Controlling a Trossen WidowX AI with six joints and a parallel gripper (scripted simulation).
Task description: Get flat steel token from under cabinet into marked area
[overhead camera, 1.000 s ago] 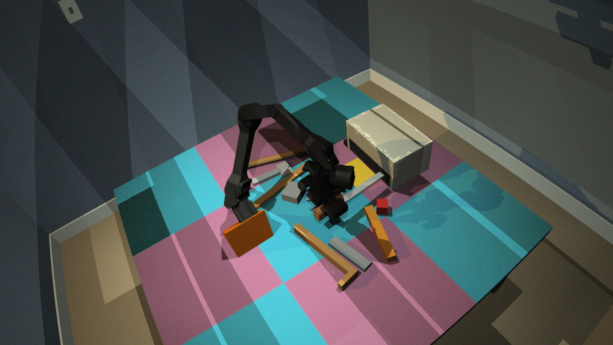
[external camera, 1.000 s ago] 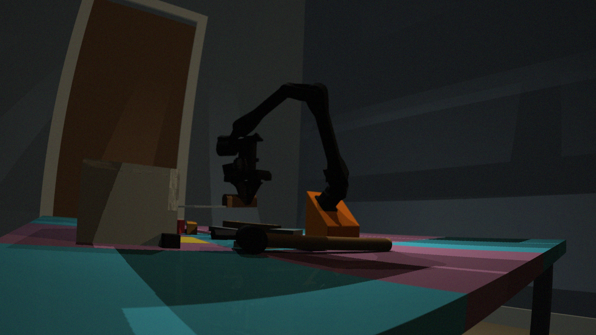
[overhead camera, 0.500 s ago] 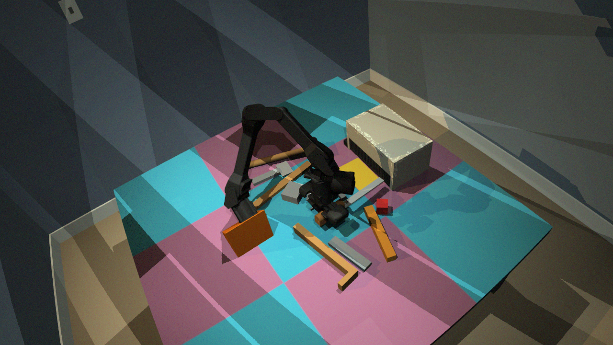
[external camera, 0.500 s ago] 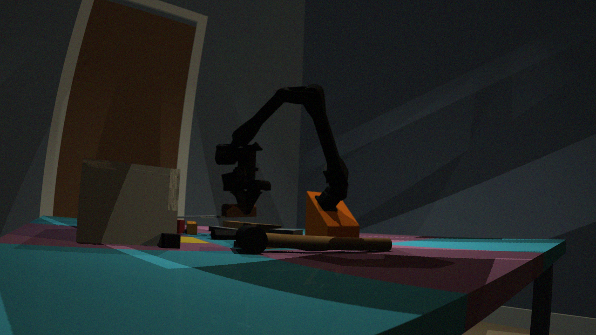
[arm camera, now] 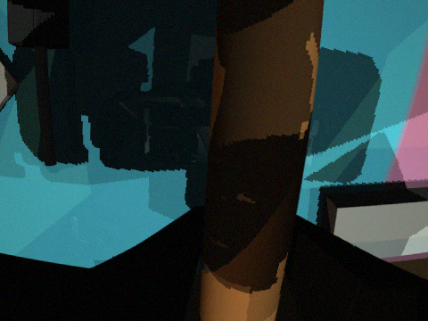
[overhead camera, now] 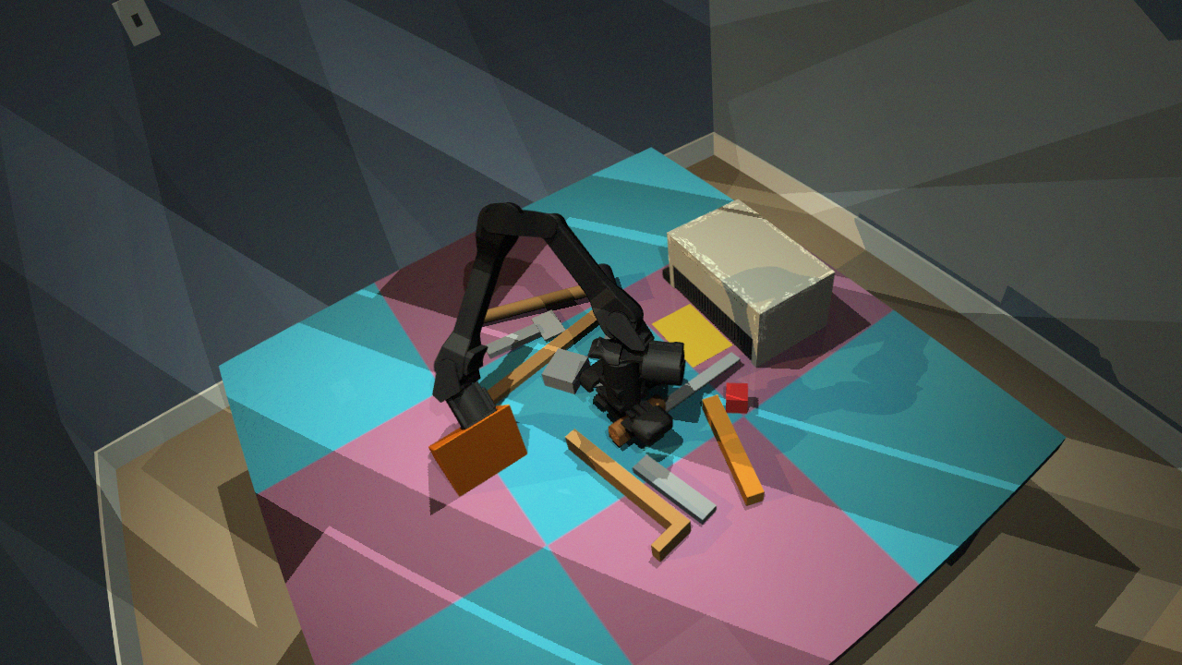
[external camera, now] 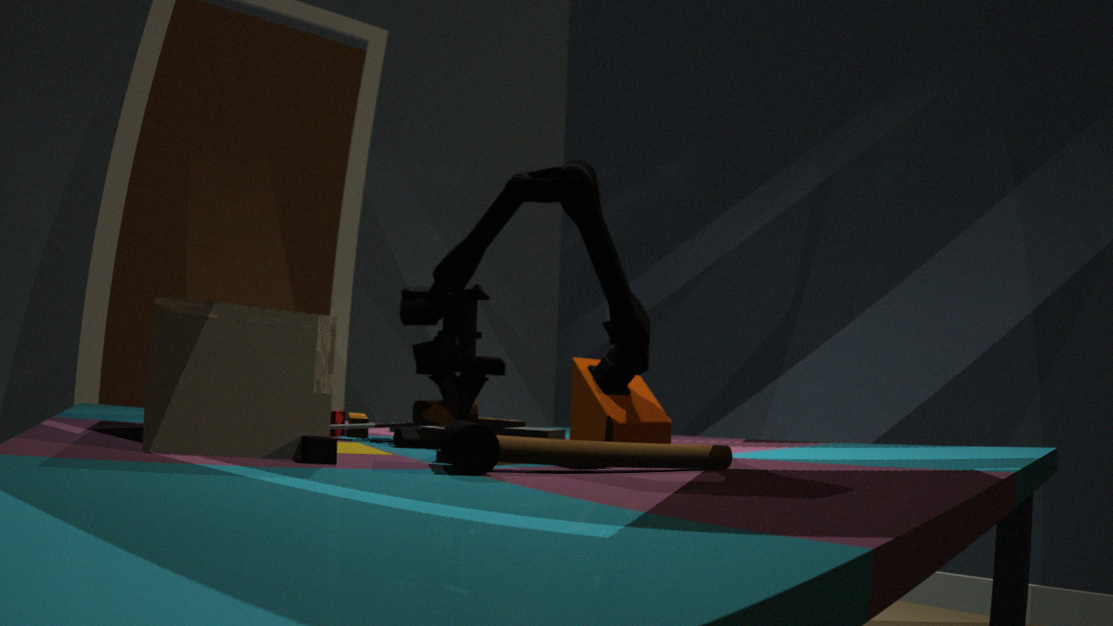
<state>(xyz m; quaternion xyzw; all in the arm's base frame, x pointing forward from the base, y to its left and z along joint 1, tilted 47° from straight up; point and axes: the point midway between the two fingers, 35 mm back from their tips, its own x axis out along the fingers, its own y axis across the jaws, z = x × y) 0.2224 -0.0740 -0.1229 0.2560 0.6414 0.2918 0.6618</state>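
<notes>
My gripper (overhead camera: 641, 419) (external camera: 460, 414) (arm camera: 242, 219) points down, low over the middle of the table, shut on the brown handle (overhead camera: 618, 431) (external camera: 436, 410) (arm camera: 263, 89) of a tool. The tool's thin grey blade (overhead camera: 702, 380) (external camera: 365, 425) reaches toward the near front corner of the cabinet, low over the table. The pale cabinet (overhead camera: 785, 256) (external camera: 233, 381) has dark vent slots along its lower front. The yellow marked area (overhead camera: 693, 332) (external camera: 361, 449) lies in front of it, beside the blade's far end. The steel token is not visible in any view.
A red cube (overhead camera: 736, 396) and an orange bar (overhead camera: 732, 451) lie right of the tool. An L-shaped stick (overhead camera: 628, 479) and grey bar (overhead camera: 673, 488) lie nearer. A grey block (overhead camera: 562, 369), a wooden stick (overhead camera: 536, 364) and a black-headed mallet (external camera: 615, 452) lie on the other side.
</notes>
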